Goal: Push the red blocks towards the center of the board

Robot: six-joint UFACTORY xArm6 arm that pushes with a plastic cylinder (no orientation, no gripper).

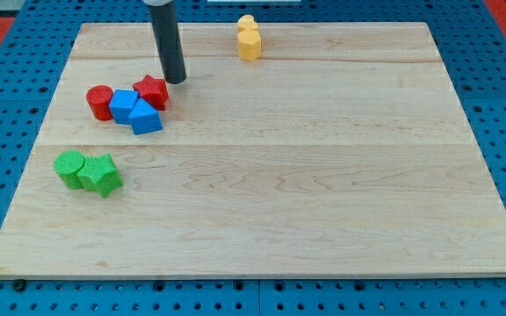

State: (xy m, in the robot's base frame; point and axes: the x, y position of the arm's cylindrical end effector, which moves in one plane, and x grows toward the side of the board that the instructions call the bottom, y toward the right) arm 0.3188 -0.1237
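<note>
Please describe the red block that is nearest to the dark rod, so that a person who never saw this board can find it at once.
Start at the wooden board and go to the cluster of red and blue blocks near its upper left. The red star-shaped block lies at the cluster's right end, just left of my tip. The red cylinder at the cluster's left end is round, not pointed.

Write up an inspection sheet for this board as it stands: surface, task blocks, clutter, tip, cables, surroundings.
Surface: wooden board, flat.
Job's things: red cylinder and red star, upper left, flanking the blue blocks.
Clutter: blue cube and blue wedge touching; green cylinder and green star at the view's left; two yellow blocks at the view's top.
Grippers: none; my tip sits just right of the red star.
Cables: nothing seen.
Surroundings: blue perforated panel.
</note>
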